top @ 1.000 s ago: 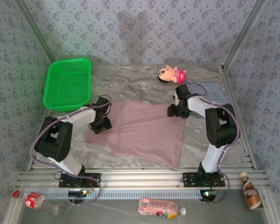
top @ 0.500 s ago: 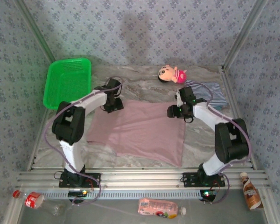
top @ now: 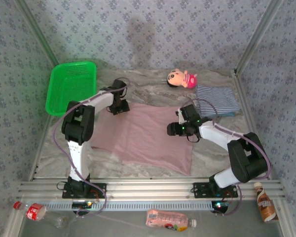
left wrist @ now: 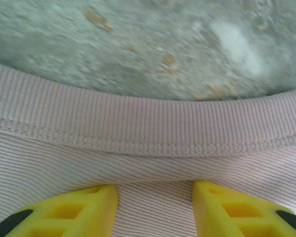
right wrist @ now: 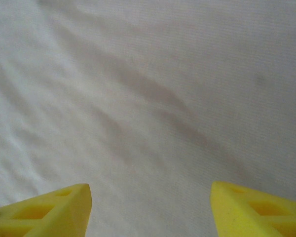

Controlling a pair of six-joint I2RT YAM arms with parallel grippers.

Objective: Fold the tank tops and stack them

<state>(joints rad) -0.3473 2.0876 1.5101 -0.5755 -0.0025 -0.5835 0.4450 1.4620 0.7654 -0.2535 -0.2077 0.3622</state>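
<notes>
1. Starting at the left hand (left wrist: 155, 210): its yellow fingers (left wrist: 74, 210) stand apart, low over the mauve-pink tank top (left wrist: 148, 163). The cloth lies flat between them, nothing is pinched, and the ribbed hem runs just ahead of the tips.
2. The right hand (right wrist: 150, 210) is spread wide too, poised over smooth mauve cloth and gripping nothing.
3. Seen from above, the mauve top lies spread across the middle of the worktop (top: 153, 91). The left hand sits at its far left corner and the right hand over its right side, near the far edge.
4. The step in hand looks like taking hold of the top to begin a fold. The fold itself is not yet started.
5. To do it well, each hand should press down until one finger slips under the edge, then close on both layers at equal depth. A shallow bite on the top layer alone would likely drag the layers apart.
6. Both hands should close together, lift only enough to clear the cloth, and travel at the same pace so the crease runs straight.
7. Further out, the striped tank top (top: 217, 100) lies folded at the far right, just beside the mauve top's corner. It is probably the base of the stack, so the right arm should not disturb it.
8. The plush doll (top: 181, 78) and the green basket (top: 71, 88) sit along the far side, clear of the fold.
</notes>
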